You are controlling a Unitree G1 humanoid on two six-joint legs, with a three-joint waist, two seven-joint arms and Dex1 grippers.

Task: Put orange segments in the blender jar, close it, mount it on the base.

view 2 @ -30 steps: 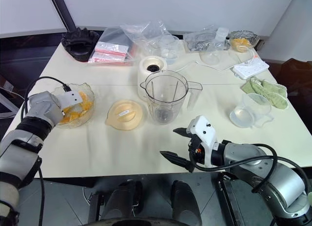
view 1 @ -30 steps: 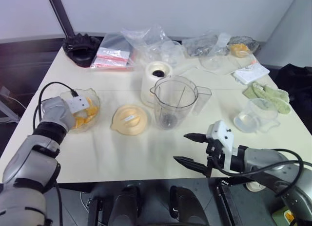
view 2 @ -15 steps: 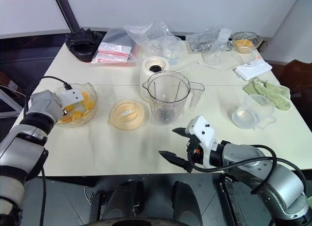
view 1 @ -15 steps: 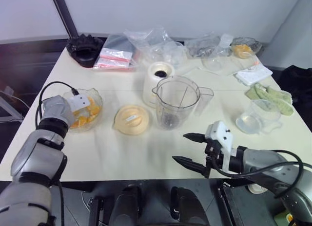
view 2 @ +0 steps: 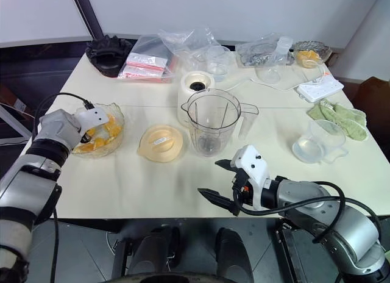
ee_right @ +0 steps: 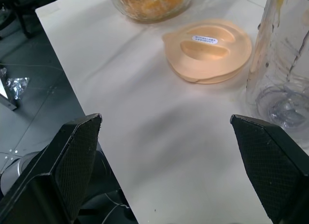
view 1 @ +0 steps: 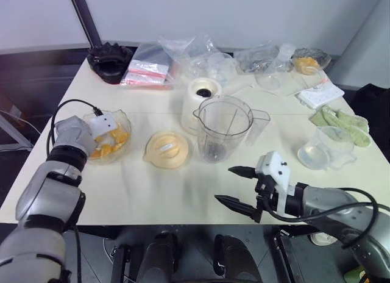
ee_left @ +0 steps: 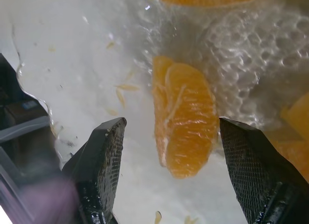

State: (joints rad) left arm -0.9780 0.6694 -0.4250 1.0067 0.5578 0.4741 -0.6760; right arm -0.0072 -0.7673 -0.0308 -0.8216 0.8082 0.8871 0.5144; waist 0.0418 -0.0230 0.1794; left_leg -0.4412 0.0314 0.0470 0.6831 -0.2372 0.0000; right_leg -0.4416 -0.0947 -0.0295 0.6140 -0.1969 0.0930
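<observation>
While the left gripper (ee_left: 166, 173) hangs inside a clear glass bowl (view 2: 116, 121), its fingers (ee_left: 104, 171) stand apart on either side of one of the orange segments (ee_left: 183, 118), not touching it. That piece is glossy, with pale membrane lines; the left wrist view alone shows this, plus small shreds of pulp on the bowl's bottom. From the head views, the bowl sits left of the blender jar (view 2: 212, 121), a peach lid (view 2: 160, 143) between them. Empty and upright, the jar stands just in front of the base (view 2: 196, 91). Nearer than the jar, the right gripper (view 2: 220, 182) hovers, spread wide and empty.
</observation>
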